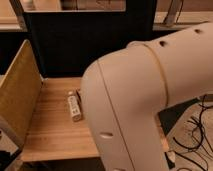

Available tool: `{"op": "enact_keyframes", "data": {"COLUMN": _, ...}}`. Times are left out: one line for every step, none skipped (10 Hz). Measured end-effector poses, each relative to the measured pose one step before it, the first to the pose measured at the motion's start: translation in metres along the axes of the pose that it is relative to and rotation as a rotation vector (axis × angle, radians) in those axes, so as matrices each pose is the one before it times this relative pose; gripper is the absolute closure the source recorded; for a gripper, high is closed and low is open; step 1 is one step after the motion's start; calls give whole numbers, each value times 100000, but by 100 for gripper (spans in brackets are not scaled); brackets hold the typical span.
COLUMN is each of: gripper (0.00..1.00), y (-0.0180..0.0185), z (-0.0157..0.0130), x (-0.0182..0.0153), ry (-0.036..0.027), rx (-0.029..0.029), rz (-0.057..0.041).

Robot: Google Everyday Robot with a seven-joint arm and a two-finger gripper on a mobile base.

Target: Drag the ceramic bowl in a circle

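Note:
The ceramic bowl does not show in the camera view; it is hidden or out of view. My gripper does not show either. The large white arm housing (150, 100) fills the right and middle of the view and hides much of the wooden table (50, 130).
A small white bottle (74, 108) lies on the table next to a dark flat object (78, 94) at the arm's edge. A tan panel (17, 95) stands along the table's left side. A dark partition (85, 45) stands behind. Black cables (197, 132) lie on the floor at right.

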Motion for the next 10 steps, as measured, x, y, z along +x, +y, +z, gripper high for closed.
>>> {"op": "enact_keyframes", "data": {"gripper": 20, "y": 1470, "z": 853, "x": -1160, "ry": -1380, "rx": 237, "rz": -2919}}
{"op": "enact_keyframes", "data": {"gripper": 20, "y": 868, "z": 736, "x": -308, "ry": 143, "rx": 192, "rz": -1596}}
{"op": "enact_keyframes", "data": {"gripper": 20, "y": 727, "z": 1025, "x": 52, "ry": 1066, "rx": 526, "rz": -1333}}
{"op": "enact_keyframes", "data": {"gripper": 20, "y": 304, "z": 1459, "x": 547, "ry": 2558, "rx": 1124, "rz": -358}}
{"op": "enact_keyframes", "data": {"gripper": 20, "y": -318, "z": 1261, "x": 756, "ry": 3056, "rx": 1658, "rz": 1032}}
{"op": "enact_keyframes", "data": {"gripper": 20, "y": -703, "z": 909, "x": 688, "ry": 2747, "rx": 2110, "rz": 1231}}
{"op": "enact_keyframes", "data": {"gripper": 20, "y": -971, "z": 1089, "x": 942, "ry": 4017, "rx": 3645, "rz": 1311}}
{"op": "enact_keyframes", "data": {"gripper": 20, "y": -571, "z": 720, "x": 575, "ry": 2715, "rx": 2572, "rz": 897}}
{"op": "enact_keyframes", "data": {"gripper": 20, "y": -118, "z": 79, "x": 82, "ry": 339, "rx": 334, "rz": 197}}
{"op": "enact_keyframes", "data": {"gripper": 20, "y": -102, "z": -5, "x": 19, "ry": -5, "rx": 32, "rz": 186}}
